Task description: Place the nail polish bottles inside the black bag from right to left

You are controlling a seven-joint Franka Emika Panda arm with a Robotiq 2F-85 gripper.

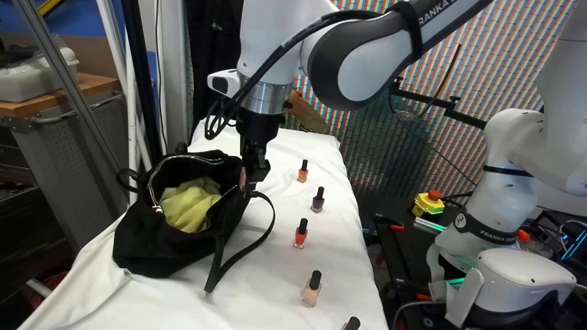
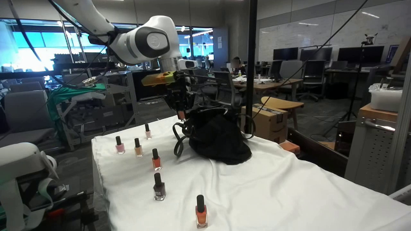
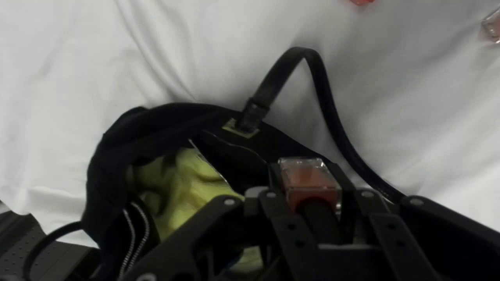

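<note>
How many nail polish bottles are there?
7: six on the cloth, orange nearest, pale pink farthest in an exterior view, with dark, red, beige and deeper pink between; one reddish bottle in the gripper. The black bag may hide more.

The slouchy black fabric handbag gapes open, yellow-green inside; six black-capped glass nail polish bottles stand upright, apart from it; a reddish glass bottle is held near its rim.

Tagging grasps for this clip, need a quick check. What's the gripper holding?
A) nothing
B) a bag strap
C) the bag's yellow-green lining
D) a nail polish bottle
D: the wrist view shows a nail polish bottle clamped in the gripper, its reddish body visible.
</note>
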